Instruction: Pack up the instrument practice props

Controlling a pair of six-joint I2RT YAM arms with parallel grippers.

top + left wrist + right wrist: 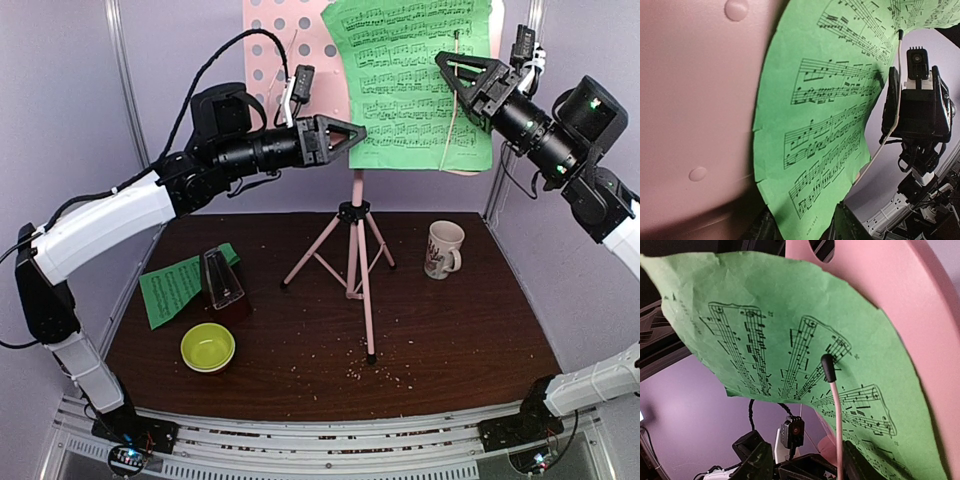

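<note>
**Both grippers at the sheet on the stand, jaws spread**

The left gripper (802, 227) is raised to the lower left edge of the green music sheet (410, 80). This sheet leans against the perforated desk of the pink music stand (270, 60). In the left wrist view the jaws stand apart, and the sheet's bottom corner hangs down into the gap between them. The pictures do not show either finger pressing the paper. The pink desk lies just to the left of these jaws.

The right gripper (807, 467) reaches the same sheet from the right side, higher up. Its jaws are also spread. Between them runs the stand's thin pink wire (836, 415), whose black tip lies on the printed face ahead of the jaws. The sheet's curled edge is just beside the wire.

Far below both pairs of jaws, on the brown table (450, 340), the stand's tripod legs are planted near the middle. A dark red metronome (222, 282) stands under the left arm, on a second green sheet (170, 290). A yellow-green bowl (208, 347) sits just in front of it. A white mug (444, 248) stands below the right jaws.
</note>
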